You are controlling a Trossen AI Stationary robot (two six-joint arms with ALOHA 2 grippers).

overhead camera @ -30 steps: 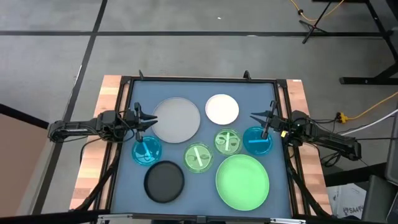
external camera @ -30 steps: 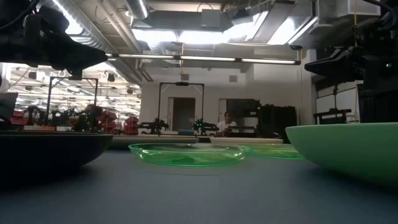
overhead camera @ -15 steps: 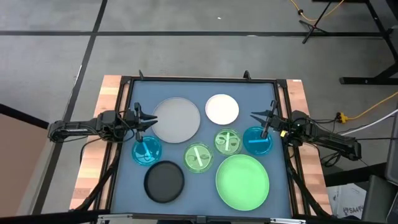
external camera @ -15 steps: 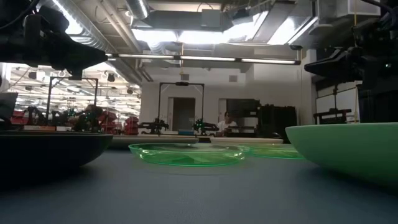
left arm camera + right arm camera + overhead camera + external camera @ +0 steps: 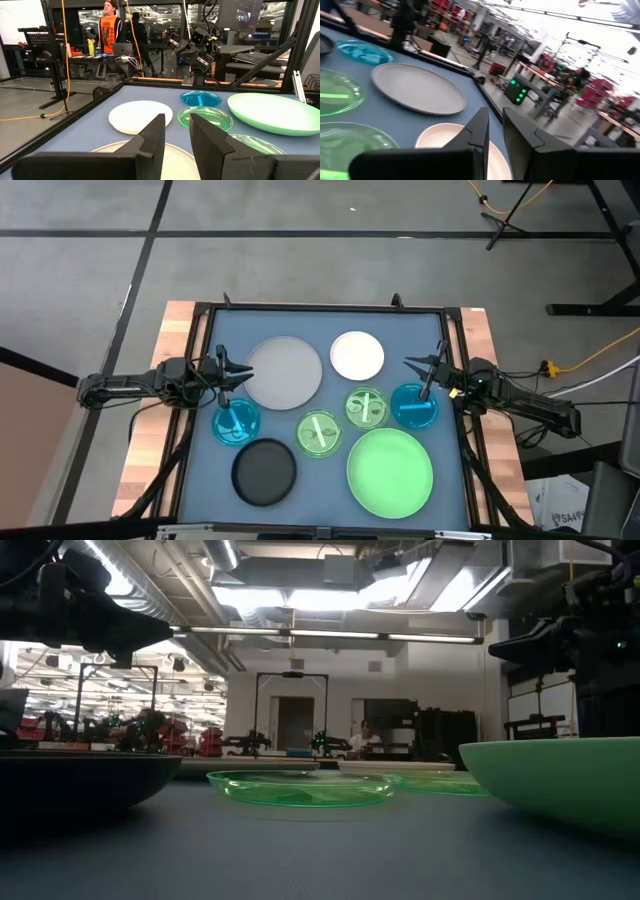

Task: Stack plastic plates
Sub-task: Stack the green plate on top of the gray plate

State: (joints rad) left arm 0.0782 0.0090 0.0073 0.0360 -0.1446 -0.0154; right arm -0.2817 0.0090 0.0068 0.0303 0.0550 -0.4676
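Eight plates lie flat and apart on the blue mat. They are the large grey plate, the white plate, two small blue plates, two small green plates, the black plate and the large light green plate. My left gripper hovers at the grey plate's left rim, its fingers a narrow gap apart. My right gripper hovers above the right blue plate's far rim, also with a narrow gap. Neither touches anything.
A raised black frame borders the mat, with wooden table edges outside it. Bare mat shows along the far edge and at the near left corner. People stand in the room beyond the table.
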